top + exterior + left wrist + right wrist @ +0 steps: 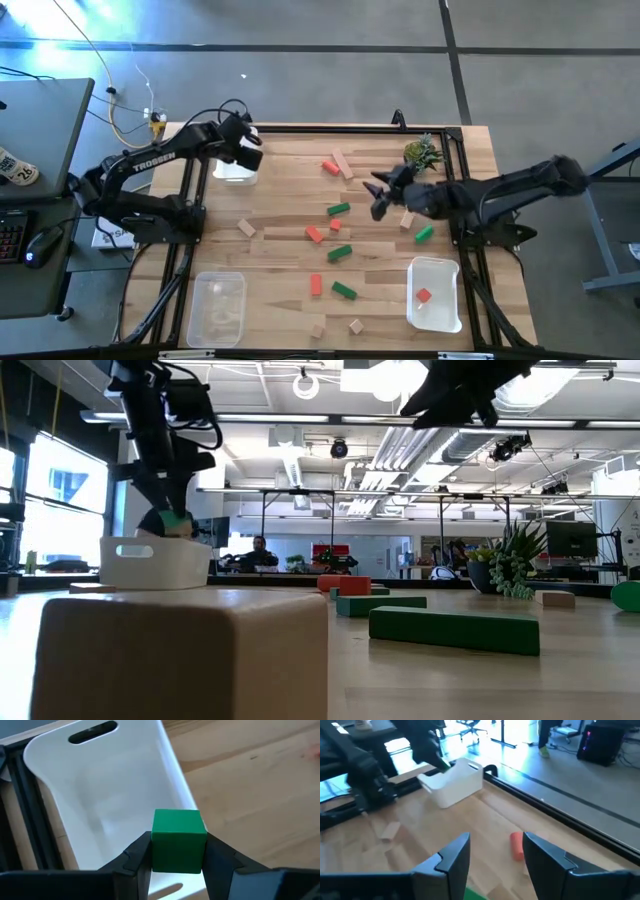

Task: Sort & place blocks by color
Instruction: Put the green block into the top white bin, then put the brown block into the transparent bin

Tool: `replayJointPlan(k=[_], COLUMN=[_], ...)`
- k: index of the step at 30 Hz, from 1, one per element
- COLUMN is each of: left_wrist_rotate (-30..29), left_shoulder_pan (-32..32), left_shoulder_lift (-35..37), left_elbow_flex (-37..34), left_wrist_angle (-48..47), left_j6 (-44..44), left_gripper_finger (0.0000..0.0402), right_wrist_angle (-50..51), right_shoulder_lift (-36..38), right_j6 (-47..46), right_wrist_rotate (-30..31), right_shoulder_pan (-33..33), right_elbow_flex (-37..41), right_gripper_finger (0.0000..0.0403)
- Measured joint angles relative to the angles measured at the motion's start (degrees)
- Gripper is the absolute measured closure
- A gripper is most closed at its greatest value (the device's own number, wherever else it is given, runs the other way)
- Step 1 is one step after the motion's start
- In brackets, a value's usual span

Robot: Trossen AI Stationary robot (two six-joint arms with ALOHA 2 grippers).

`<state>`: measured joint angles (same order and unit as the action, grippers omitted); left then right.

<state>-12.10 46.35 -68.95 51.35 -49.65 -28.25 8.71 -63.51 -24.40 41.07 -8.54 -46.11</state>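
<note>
Between the left gripper [177, 851] fingers sits a green cube [178, 839], clamped on two opposite faces, directly above the white tray [115, 795]. Farther off, the right gripper [492, 851] hangs part-open, empty, above the scattered blocks.

Smooth matt-painted green cube [178, 839], glossy white plastic tray [100, 795], pale grained wooden tabletop [260, 785].

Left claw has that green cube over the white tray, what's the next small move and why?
Probably open the left claw and let the green cube drop. The cube is pinched between its fingers directly above the white tray, which looks bare beneath it. The right claw is open, away over mid-table.
</note>
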Motion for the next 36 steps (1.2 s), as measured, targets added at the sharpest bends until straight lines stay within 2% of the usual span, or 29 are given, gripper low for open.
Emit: replayJointPlan(k=[5, 10, 21, 25, 29, 36], left_wrist_rotate=[1.2, 1.7, 1.7, 3.5, 7.2, 7.3], left_shoulder_pan=[2.2, 3.9, 4.4, 4.4, 4.4, 1.4], left_shoulder_lift=[0.0, 0.0, 0.0, 0.0, 0.0, 0.0], left_elbow_flex=[0.0, 0.0, 0.0, 0.0, 0.0, 0.0], left_wrist_angle=[0.0, 0.0, -0.2, -0.2, 0.8, 4.1], left_j6=[0.0, 1.5, 2.0, 2.0, 4.7, 6.4], left_gripper_finger=[0.0283, 0.0261, 0.0227, 0.0222, 0.0224, 0.0227], right_wrist_angle=[1.3, 0.5, -6.5, -10.9, -15.4, -17.0], right_shoulder_lift=[-0.5, -2.9, -12.8, -15.5, -17.4, -18.1], right_j6=[0.9, 0.2, -1.0, 1.8, 3.8, 1.9], right_wrist_rotate=[-4.9, -10.1, -14.6, -16.3, -18.8, -19.9], right_shoulder_pan=[6.8, 11.9, 15.9, 17.1, 19.0, 24.8], right_elbow_flex=[0.0, 0.0, 0.0, 0.0, 0.0, 0.0], right_gripper_finger=[0.0235, 0.0235, 0.0235, 0.0234, 0.0217, 0.0173])
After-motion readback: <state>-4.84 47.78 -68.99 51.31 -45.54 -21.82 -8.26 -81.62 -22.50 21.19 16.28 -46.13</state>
